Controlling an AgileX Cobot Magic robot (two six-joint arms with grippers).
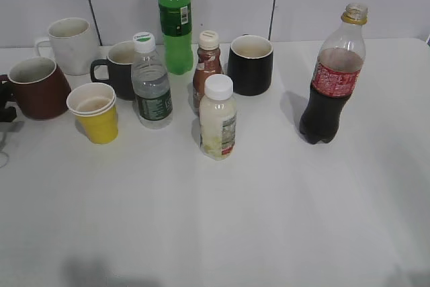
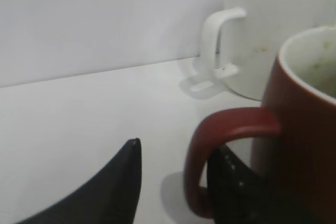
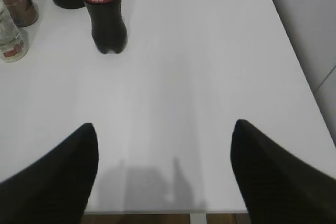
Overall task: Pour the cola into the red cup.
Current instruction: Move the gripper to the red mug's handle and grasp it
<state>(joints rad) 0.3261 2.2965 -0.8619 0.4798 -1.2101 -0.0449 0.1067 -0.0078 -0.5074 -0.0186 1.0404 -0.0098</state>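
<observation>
- Left gripper (image 2: 173,169) stands spread at the far left of the table (image 1: 222,233), one finger poked through the handle of the red cup (image 2: 304,140) and the other outside it; nothing is pinched yet, and I judge this a set-up for holding the cup by its handle so it stays put during the pour.
- White mug (image 2: 273,30) sits just behind the red cup, farther from the camera, out of the way.
- Yellow paper cup (image 1: 95,112) and the capped bottles crowd the middle.
- Cola bottle (image 1: 334,75) stands upright, capless, alone at the right, with free room around it.
- Right gripper (image 3: 164,169) hangs wide open and empty, near the table's near edge, well apart from the cola.
</observation>
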